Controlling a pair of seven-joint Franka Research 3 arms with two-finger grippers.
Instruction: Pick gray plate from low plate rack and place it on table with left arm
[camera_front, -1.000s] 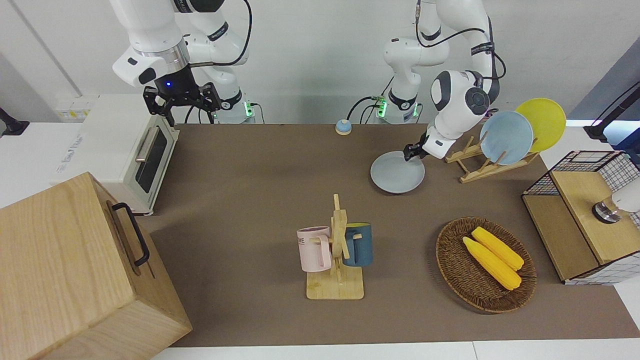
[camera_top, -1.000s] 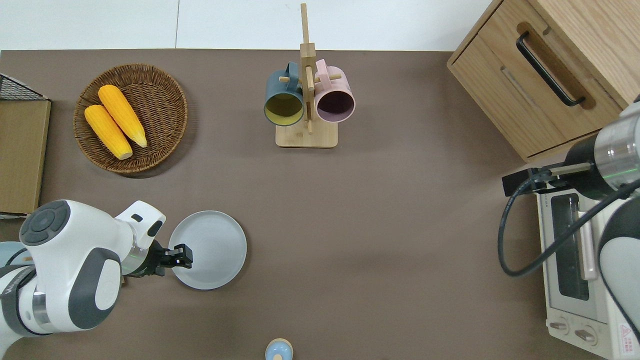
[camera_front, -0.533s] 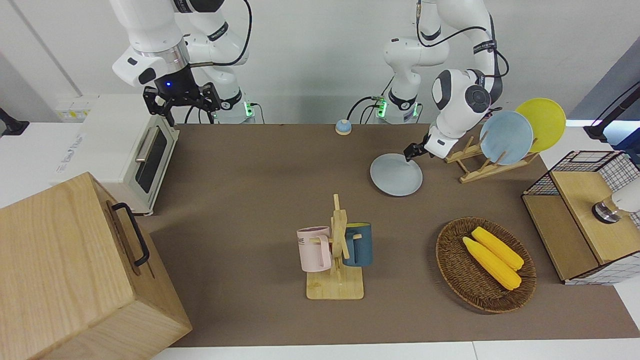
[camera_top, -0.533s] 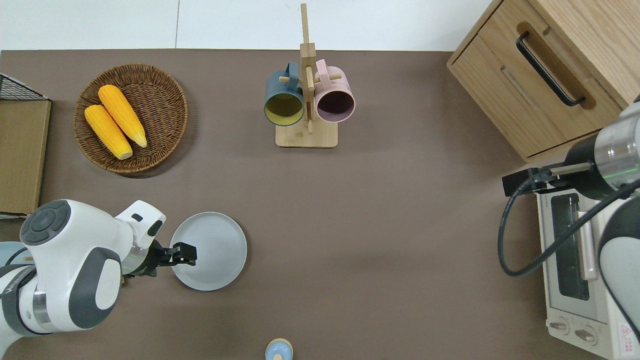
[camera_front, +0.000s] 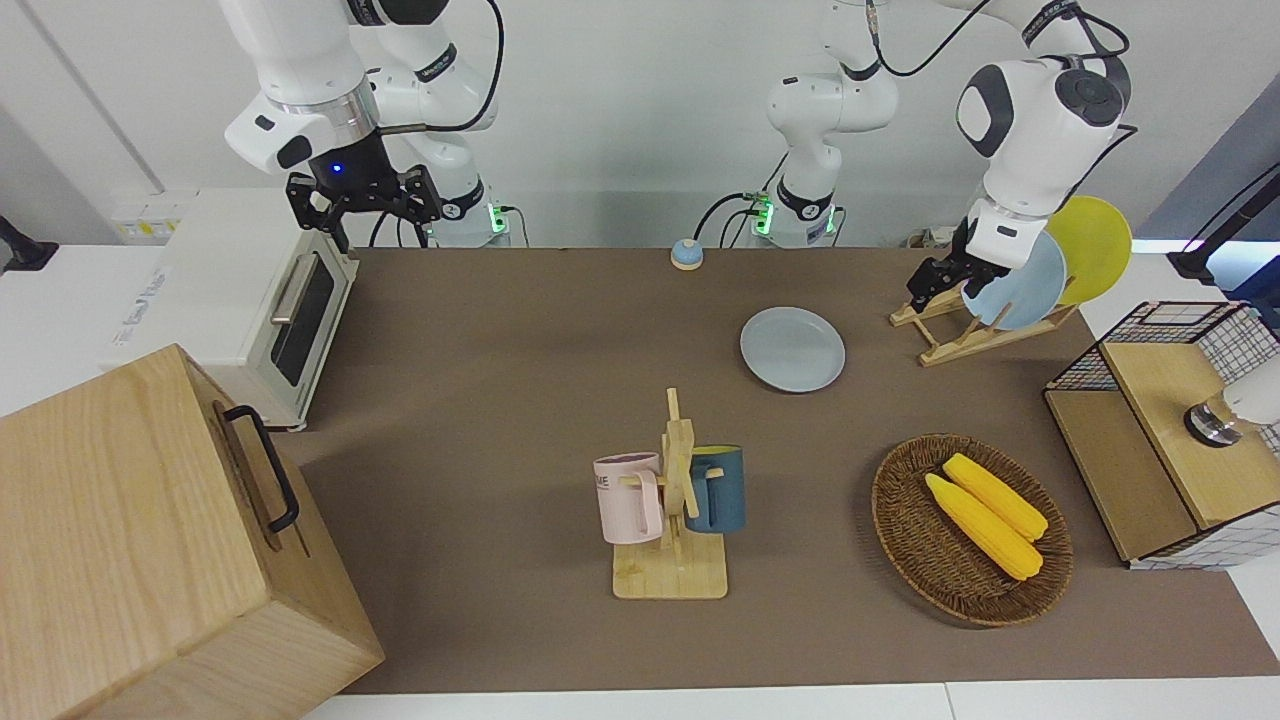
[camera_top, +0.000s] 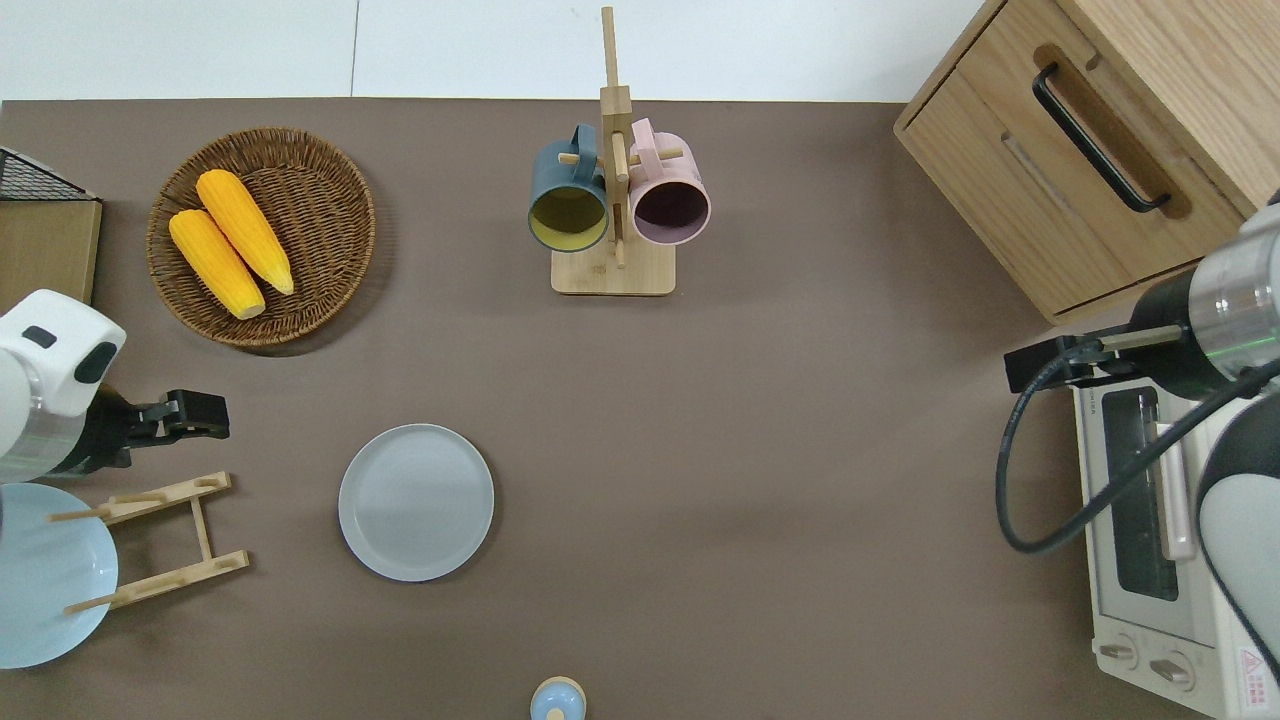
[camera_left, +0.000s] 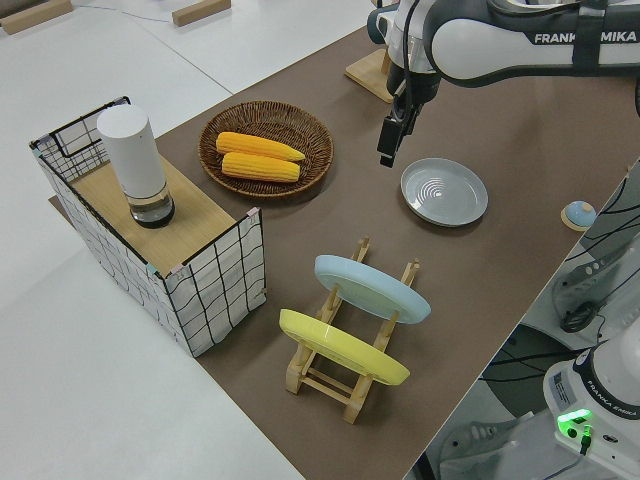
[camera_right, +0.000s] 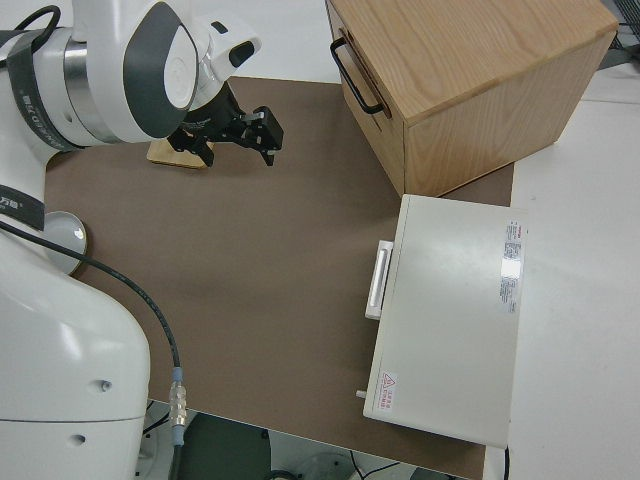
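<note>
One task all but done, by the look of it. Starting at the left arm's end of the bench (camera_top: 800, 450): left arm (camera_top: 45, 365) raised, jaws empty, hanging over bare mat between the wicker basket (camera_top: 355, 190) and the low plate rack (camera_top: 203, 525). Parted or closed, impossible to tell.

Main hazard right here: light blue plate (camera_top: 45, 575) and yellow plate (camera_front: 1100, 245) leaning in the rack, close by that wrist. Easy to knock off the pegs with a careless swing or a drop on the way out. Easy, too, to shove the light rack along the mat.

Next along: gray plate (camera_top: 415, 502), lying flat on the bench, clear of the rack and touching nothing, nearer to the robots than the mug stand (camera_top: 612, 270). Little danger there, barring a low sweep of the forearm across it. More likely to slide than tip, judging from the smooth, shallow shape.

Last, at the other end: right arm (camera_top: 1235, 310) parked, jaws spread, gripping nothing.
</note>
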